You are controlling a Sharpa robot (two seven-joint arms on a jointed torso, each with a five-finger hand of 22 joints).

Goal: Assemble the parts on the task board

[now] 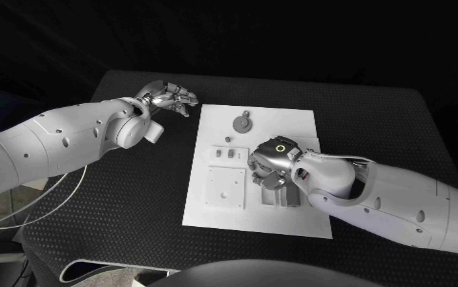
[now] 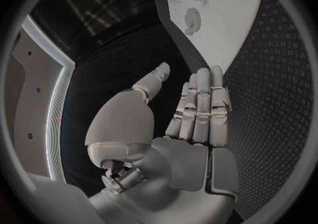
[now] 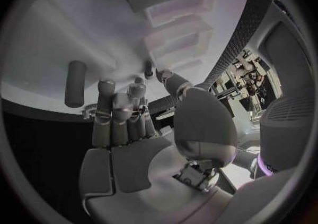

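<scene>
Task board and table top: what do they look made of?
Task board: looks like smooth matte white plastic or painted sheet, flat with crisp edges. Table: black, dotted grippy weave, probably a rubber or textured mat.

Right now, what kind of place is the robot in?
Probably a robot test lab. A white task board with small grey parts lies on a black table, and the right wrist view shows cluttered equipment behind.
</scene>
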